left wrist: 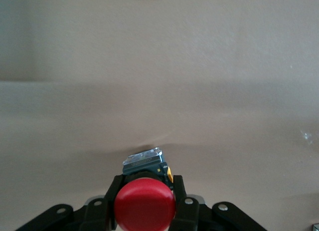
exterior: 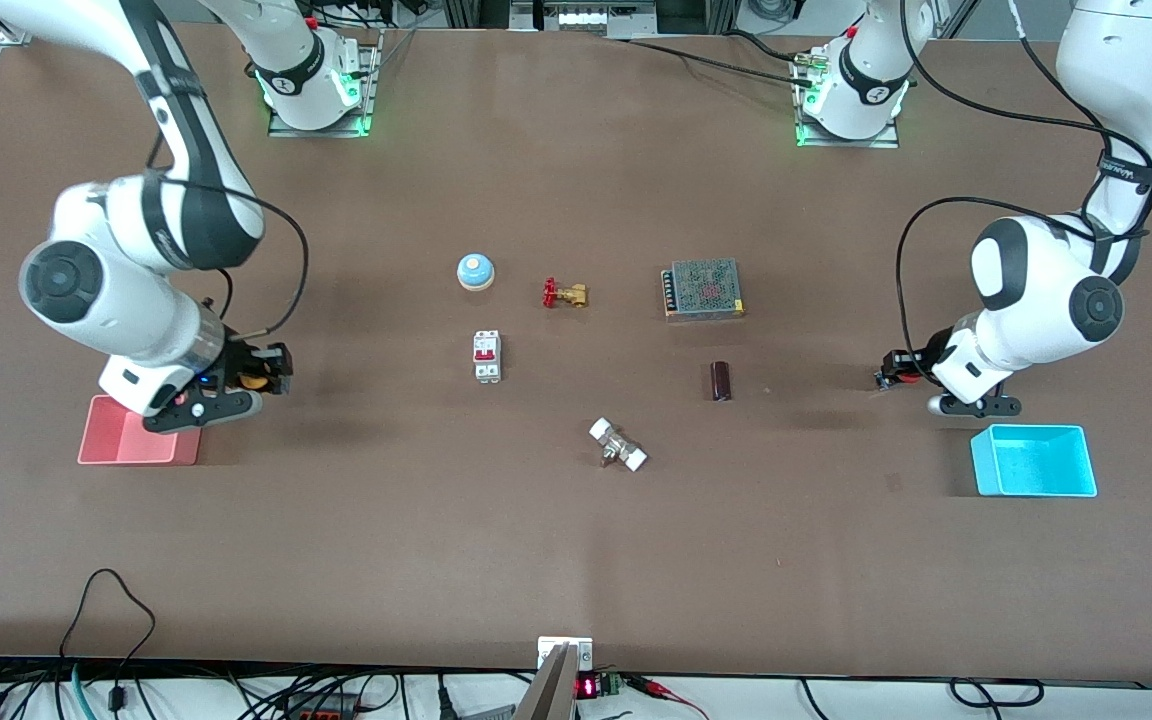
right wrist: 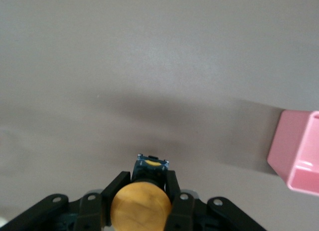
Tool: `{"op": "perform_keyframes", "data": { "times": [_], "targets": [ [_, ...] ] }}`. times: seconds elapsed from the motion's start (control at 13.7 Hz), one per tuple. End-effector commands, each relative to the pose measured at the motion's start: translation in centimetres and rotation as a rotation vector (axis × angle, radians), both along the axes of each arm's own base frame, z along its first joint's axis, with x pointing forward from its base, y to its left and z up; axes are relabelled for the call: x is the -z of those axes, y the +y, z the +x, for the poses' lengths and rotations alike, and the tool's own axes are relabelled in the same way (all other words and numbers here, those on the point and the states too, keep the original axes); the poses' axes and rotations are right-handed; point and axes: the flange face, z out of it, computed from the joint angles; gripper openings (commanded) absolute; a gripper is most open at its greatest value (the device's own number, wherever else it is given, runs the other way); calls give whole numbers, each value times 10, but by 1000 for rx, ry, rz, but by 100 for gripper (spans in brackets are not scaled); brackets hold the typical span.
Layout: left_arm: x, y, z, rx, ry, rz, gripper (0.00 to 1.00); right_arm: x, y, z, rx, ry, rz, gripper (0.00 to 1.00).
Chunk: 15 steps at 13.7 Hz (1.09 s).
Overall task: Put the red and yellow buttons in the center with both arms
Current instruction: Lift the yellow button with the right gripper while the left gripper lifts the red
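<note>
My left gripper (exterior: 891,372) is shut on the red button (left wrist: 145,205), a red mushroom cap on a black body, and holds it above bare table beside the blue bin, at the left arm's end. In the front view the red cap (exterior: 899,375) shows between the fingers. My right gripper (exterior: 271,372) is shut on the yellow button (right wrist: 141,207), an orange-yellow cap on a dark body, and holds it above the table beside the pink bin. The yellow cap (exterior: 254,381) shows in the front view. The brown tabletop's center (exterior: 576,370) has several things on it.
A pink bin (exterior: 136,444) sits under the right arm's wrist and shows in the right wrist view (right wrist: 298,156). A blue bin (exterior: 1033,460) sits by the left arm. Mid-table lie a blue-and-white bell (exterior: 475,270), brass valve (exterior: 565,294), breaker (exterior: 487,356), power supply (exterior: 703,289), dark cylinder (exterior: 721,381) and white fitting (exterior: 618,445).
</note>
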Motion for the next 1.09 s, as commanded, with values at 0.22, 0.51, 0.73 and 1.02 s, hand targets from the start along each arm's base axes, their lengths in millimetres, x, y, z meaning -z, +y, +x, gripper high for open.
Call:
{"op": "perform_keyframes", "data": {
  "times": [0.22,0.51,0.73,1.02],
  "targets": [
    [-4,-20,-13,107,-8,-1,34,42,17,-12,10,-17,14,33],
    [-15,-25,-10,120,-19,2,100,54,60,-22,-58,7,30,33],
    [-79,-24,10,124,-99,19,100,68,88,-29,-102,8,34,33],
    [-143,-7,57,80,-85,48,100,93,105,-36,-108,14,35,33]
  ]
}}
